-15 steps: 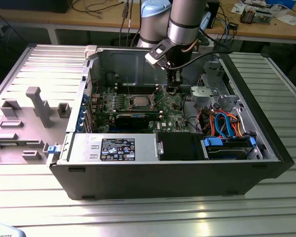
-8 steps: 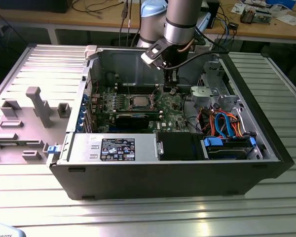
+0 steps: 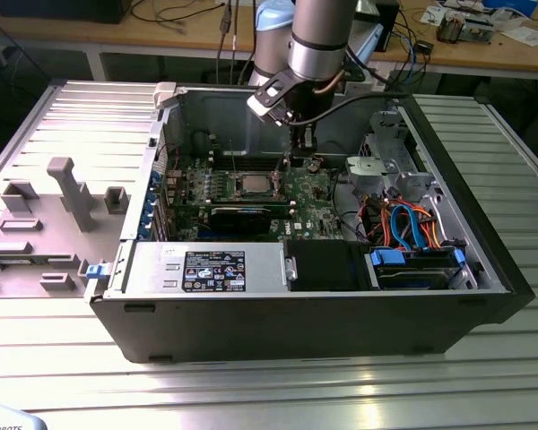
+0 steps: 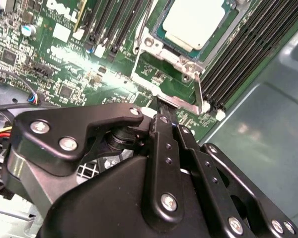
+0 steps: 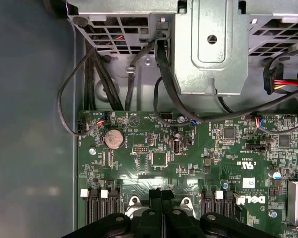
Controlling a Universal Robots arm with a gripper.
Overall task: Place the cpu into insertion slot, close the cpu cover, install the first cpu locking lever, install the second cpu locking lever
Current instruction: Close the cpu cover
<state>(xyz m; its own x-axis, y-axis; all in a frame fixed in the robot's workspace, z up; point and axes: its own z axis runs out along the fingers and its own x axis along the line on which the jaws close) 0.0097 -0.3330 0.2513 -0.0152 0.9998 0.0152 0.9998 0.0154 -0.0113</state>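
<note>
The cpu (image 3: pixel 254 185) lies in the insertion slot (image 3: pixel 236 190) on the green board, its silvery top showing; in the second wrist view the cpu (image 4: pixel 193 22) sits inside the slot's metal rim (image 4: pixel 156 42). The cpu cover's grey metal plate (image 4: pixel 171 91) lies just beyond my fingertips; I cannot tell whether it is flat down. A thin wire locking lever (image 4: pixel 140 32) runs beside the slot. My gripper (image 3: pixel 298 148) (image 4: pixel 169 124) (image 5: pixel 161 194) hangs above the board, on the exterior view's right of the slot, shut with nothing between its fingers.
Black memory slots (image 4: pixel 238 54) flank the socket. A long black card (image 3: pixel 242 218) lies in front of it. Drive cage and cables (image 3: pixel 403 215) fill the exterior view's right of the case; the power supply (image 3: pixel 206 269) sits at the front. A grey fixture tray (image 3: pixel 45 224) stands outside.
</note>
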